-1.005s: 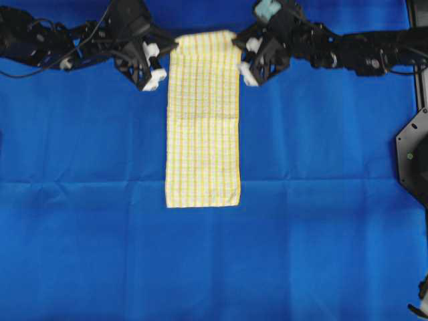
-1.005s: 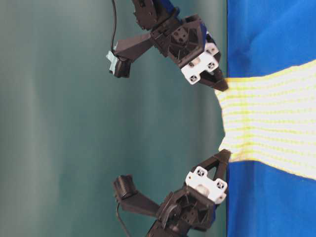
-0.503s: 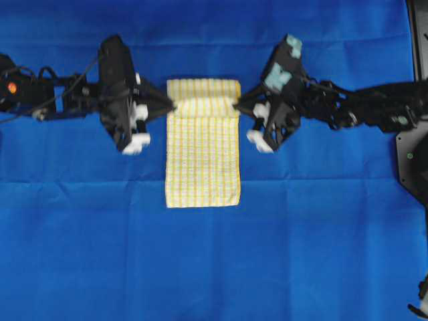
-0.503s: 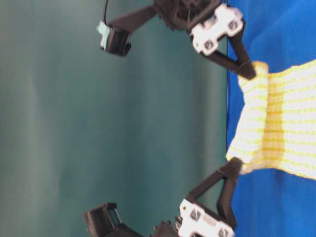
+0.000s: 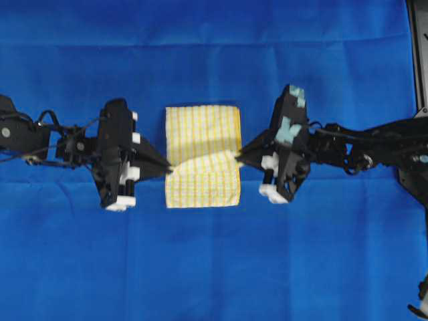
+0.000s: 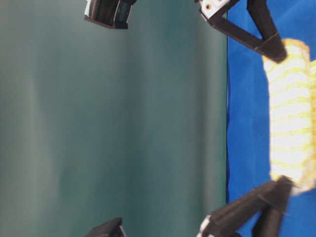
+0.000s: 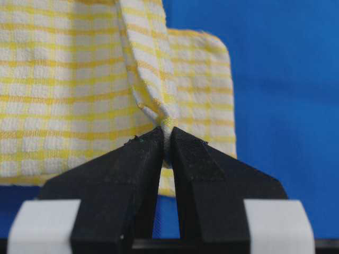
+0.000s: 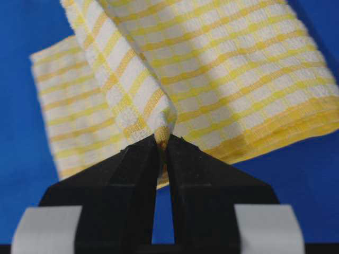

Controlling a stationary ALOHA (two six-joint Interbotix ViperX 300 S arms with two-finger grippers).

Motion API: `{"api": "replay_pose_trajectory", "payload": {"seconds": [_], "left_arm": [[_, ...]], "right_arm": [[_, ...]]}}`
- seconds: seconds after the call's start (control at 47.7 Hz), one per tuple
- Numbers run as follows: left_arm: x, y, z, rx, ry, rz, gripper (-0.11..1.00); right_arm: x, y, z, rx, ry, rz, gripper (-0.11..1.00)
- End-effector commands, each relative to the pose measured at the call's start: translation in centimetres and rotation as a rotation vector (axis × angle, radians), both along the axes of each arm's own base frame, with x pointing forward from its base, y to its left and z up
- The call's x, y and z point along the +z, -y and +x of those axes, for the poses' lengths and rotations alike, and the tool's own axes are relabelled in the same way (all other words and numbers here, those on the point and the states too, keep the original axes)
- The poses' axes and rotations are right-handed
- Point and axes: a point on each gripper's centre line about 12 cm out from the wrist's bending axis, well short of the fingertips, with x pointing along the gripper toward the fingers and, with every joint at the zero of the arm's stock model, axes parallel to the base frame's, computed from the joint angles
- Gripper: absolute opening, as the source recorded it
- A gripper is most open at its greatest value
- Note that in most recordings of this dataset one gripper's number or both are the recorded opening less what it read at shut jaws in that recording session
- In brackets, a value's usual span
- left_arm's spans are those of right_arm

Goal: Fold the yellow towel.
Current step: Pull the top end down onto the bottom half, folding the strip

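**Towel folded over — corners carried toward the near hem**

One second ago the yellow towel (image 5: 202, 156) lay as a long strip, its far end pinched near the far edge of the blue cloth (image 5: 214, 267). Since then both grippers have travelled toward the near edge, drawing the far end over the rest. The towel now shows as a short doubled rectangle at the middle of the cloth, well apart from every edge; its near hem has not shifted.

The left gripper (image 7: 167, 138) is closed on the left corner of the lifted layer — the jaws meet with only fabric between them. The right gripper (image 8: 162, 142) is clamped likewise on the right corner. In both wrist views the pinched corner rises as a peaked fold above the flat lower layer.

Both arms reach in level from opposite sides of the cloth, fingertips pointing inward at the towel's side edges, just short of its near hem. The table-level view shows the held edge raised off the cloth.
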Motion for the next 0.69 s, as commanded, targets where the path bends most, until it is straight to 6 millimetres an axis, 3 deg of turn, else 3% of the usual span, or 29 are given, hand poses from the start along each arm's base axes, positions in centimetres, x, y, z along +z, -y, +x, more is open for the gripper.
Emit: {"api": "replay_pose_trajectory", "payload": {"seconds": [0.0,0.272,0.67], "left_arm": [[-0.1,0.3,0.3,-0.006,0.003,-0.001,0.04],[-2.4,0.4,0.9,-0.005,-0.051,0.003,0.04],[-2.3,0.5,0.9,-0.009,-0.053,0.005,0.04]], "right_arm": [[0.7,-0.2,0.5,0.001,0.025,0.000,0.05],[-0.9,-1.0,1.4,0.017,-0.015,0.000,0.05],[-1.6,-2.2,2.0,0.013,-0.034,0.032,0.05]]}}
